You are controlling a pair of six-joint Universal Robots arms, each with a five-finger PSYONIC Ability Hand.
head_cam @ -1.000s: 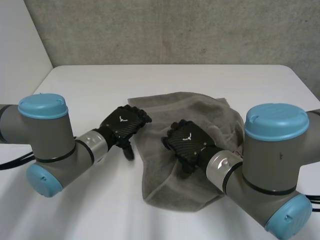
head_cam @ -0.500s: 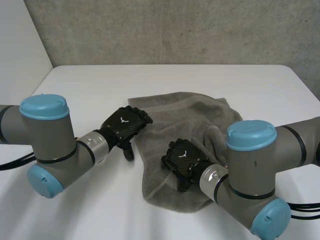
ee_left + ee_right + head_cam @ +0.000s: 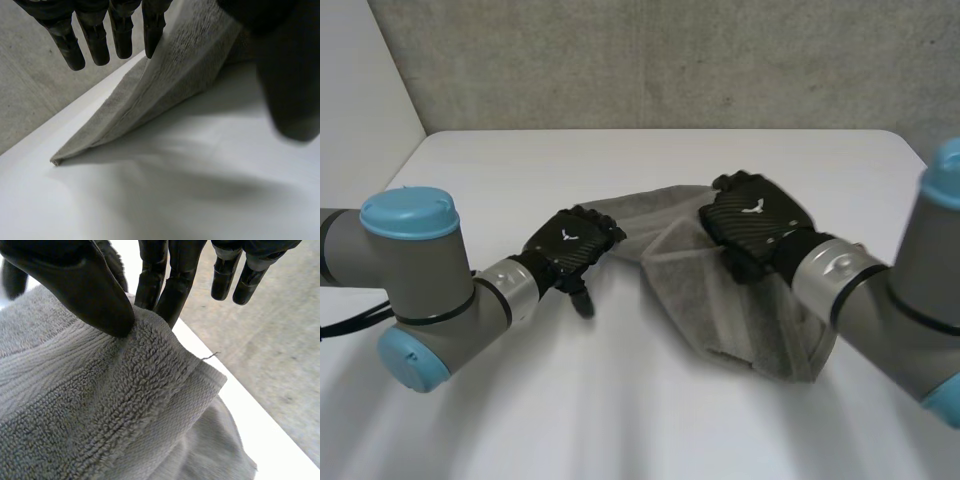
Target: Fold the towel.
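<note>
A grey towel (image 3: 725,312) lies partly bunched on the white table (image 3: 570,400), one part raised. My right hand (image 3: 752,222) holds that raised part above the table. In the right wrist view its thumb (image 3: 75,285) and fingers pinch a hemmed edge of the towel (image 3: 105,410). My left hand (image 3: 568,243) rests at the towel's left end, open. In the left wrist view its straight fingers (image 3: 95,35) touch the top of the towel (image 3: 175,75), which slopes down to a corner on the table.
A concrete wall (image 3: 670,60) stands behind the table's far edge. Bare tabletop (image 3: 175,200) stretches in front of and to the left of the towel. Both arms reach in from the left and right sides.
My right hand has shut on the towel and swung up and to the far right, dragging the cloth off its near-left area. The left hand has stayed put.
</note>
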